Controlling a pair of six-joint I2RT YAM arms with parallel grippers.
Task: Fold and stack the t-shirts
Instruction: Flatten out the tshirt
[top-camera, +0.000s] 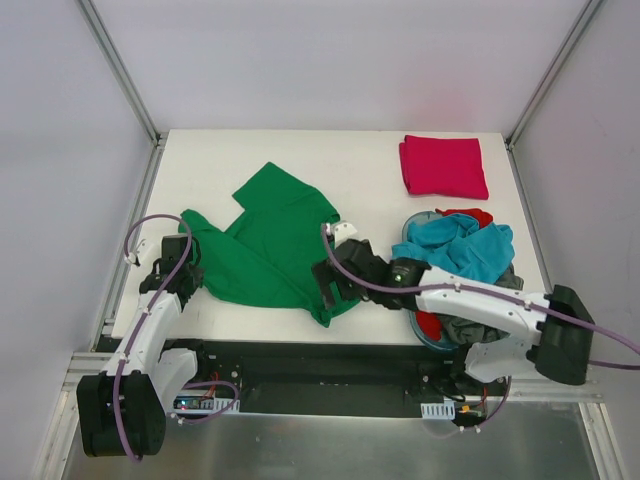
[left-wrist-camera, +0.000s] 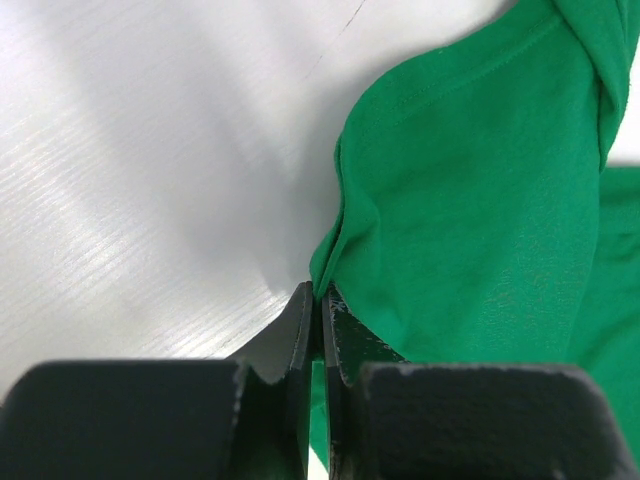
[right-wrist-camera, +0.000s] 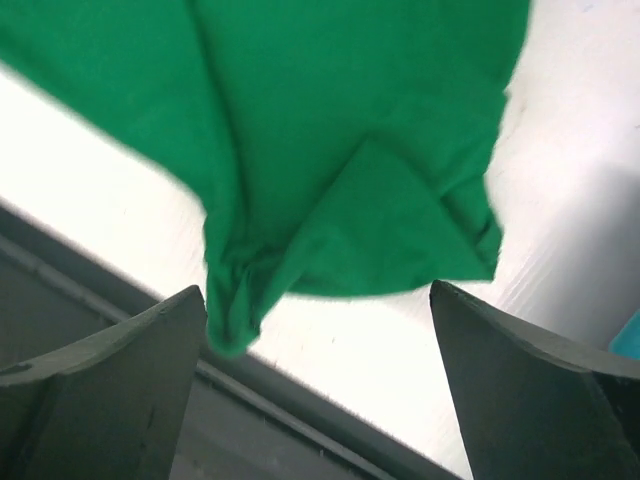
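A bright green t-shirt (top-camera: 270, 240) lies crumpled and spread on the white table, left of centre. My left gripper (top-camera: 182, 262) is shut on its left edge; the left wrist view shows green cloth (left-wrist-camera: 470, 200) pinched between the closed fingers (left-wrist-camera: 300, 330). My right gripper (top-camera: 330, 283) is open above the shirt's near right corner (right-wrist-camera: 340, 180), the cloth lying between and beyond the fingers (right-wrist-camera: 150, 350). A folded crimson-pink t-shirt (top-camera: 442, 166) lies at the far right. A teal t-shirt (top-camera: 460, 245), a red one (top-camera: 465, 215) and a dark grey one (top-camera: 480, 328) are heaped in the tub.
The round blue tub (top-camera: 425, 338) stands at the near right, partly under my right arm. The table's near edge (right-wrist-camera: 300, 420) and a dark strip run just below the right gripper. White walls with metal posts enclose the table.
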